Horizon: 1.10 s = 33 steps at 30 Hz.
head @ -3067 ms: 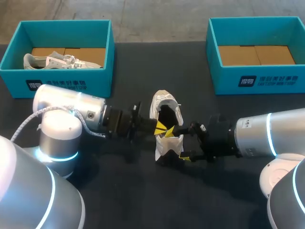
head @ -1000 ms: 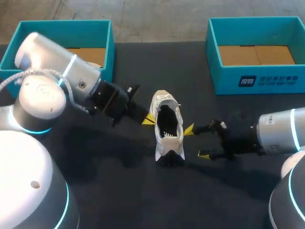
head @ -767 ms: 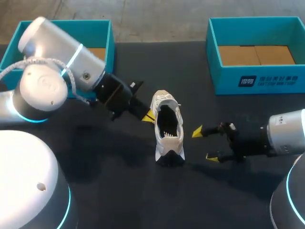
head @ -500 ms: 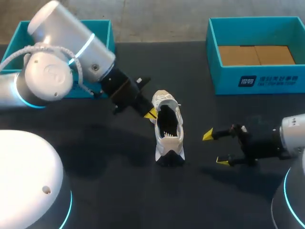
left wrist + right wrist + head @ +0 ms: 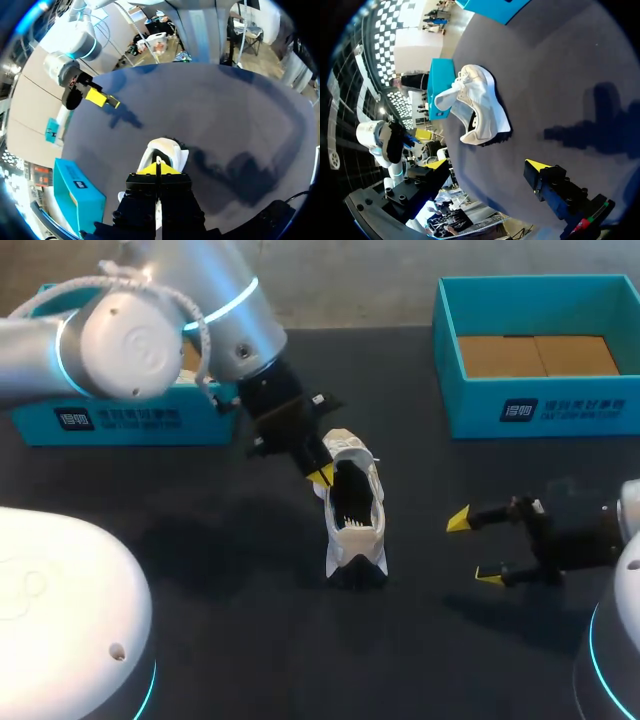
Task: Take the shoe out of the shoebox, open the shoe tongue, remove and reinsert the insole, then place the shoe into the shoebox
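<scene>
At the table's (image 5: pixel 210 580) far left stands the teal left box (image 5: pixel 130 418). Only its front wall shows, because the left arm (image 5: pixel 150 320) crosses above it and hides most of the inside. The arm slants down toward the middle. The left end effector (image 5: pixel 320 477) sits at the left rim of the shoe (image 5: pixel 352 508), right at the edge of its dark opening. From the left wrist, the yellow fingers (image 5: pixel 147 170) are pressed flat together with only a thin seam between them (nothing shows pinched in that seam). The shoe (image 5: pixel 162 150) lies just ahead of and under them. Whether the tips touch it I cannot tell.

The shoe is white and stands upright on its sole on the table, opening upward. It is outside both boxes and roughly midway between them. The right wrist sees it side-on (image 5: pixel 477 107), with the left box (image 5: pixel 440 75) behind it.

Right of the shoe and clearly apart from it, the right end effector (image 5: pixel 473 547) hovers low over the table. Its fingers are spread wide with nothing between them (its own view (image 5: pixel 486 167) shows only bare table in the gap). At the far right stands the teal right box (image 5: pixel 540 412), with a brown cardboard floor (image 5: pixel 535 355).
</scene>
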### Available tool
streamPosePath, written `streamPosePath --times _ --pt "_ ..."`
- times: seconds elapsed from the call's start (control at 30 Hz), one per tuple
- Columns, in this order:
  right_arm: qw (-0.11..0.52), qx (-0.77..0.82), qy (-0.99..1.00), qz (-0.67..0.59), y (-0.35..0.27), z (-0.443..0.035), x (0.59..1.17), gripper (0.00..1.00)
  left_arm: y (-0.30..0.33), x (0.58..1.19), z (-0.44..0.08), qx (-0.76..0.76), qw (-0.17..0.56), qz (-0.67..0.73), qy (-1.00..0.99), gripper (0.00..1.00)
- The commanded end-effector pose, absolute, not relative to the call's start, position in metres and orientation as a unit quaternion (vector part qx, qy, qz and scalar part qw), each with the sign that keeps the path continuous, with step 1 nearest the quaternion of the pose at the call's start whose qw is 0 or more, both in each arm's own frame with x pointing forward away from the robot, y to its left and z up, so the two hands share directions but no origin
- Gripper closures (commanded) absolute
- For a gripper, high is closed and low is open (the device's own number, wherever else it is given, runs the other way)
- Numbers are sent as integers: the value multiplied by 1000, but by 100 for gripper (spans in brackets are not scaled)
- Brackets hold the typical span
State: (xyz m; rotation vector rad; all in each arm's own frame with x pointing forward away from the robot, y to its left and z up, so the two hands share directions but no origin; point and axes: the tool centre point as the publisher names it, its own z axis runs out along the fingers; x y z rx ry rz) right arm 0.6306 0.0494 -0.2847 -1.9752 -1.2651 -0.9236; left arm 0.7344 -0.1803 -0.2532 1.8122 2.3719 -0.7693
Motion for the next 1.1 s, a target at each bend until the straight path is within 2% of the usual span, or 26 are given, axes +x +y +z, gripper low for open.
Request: streamPosePath --times 0.03,0.23,0.6,1.1 --pt "304 -747 -478 -349 47 -281 627 0 -183 737 -253 601 -14 -216 770 100" --pt "304 -747 -478 -349 47 -281 627 0 -190 738 -257 647 -11 -195 737 100" --pt "304 -747 -478 -349 47 -281 627 0 -205 756 -282 703 -48 -152 693 100" --pt "304 -747 -478 -349 47 -281 627 0 -213 744 -317 739 -90 -101 660 100"
